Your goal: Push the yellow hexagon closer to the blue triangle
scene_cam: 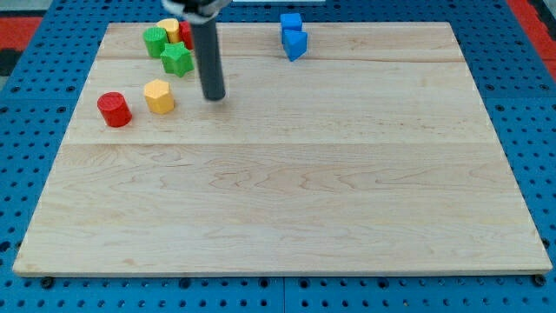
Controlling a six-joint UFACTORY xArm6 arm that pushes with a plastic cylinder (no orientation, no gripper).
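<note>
The yellow hexagon (159,96) sits on the wooden board at the view's upper left. The blue triangle (296,44) is near the view's top centre, just below a blue cube (291,22). My tip (214,96) rests on the board to the right of the yellow hexagon, a short gap apart, not touching it. The rod rises from the tip toward the view's top edge.
A red cylinder (114,109) stands left of the hexagon. A green star-like block (177,60) lies above the hexagon. Further up are a green block (155,41), a yellow block (169,29) and a red block (186,35), partly behind the rod.
</note>
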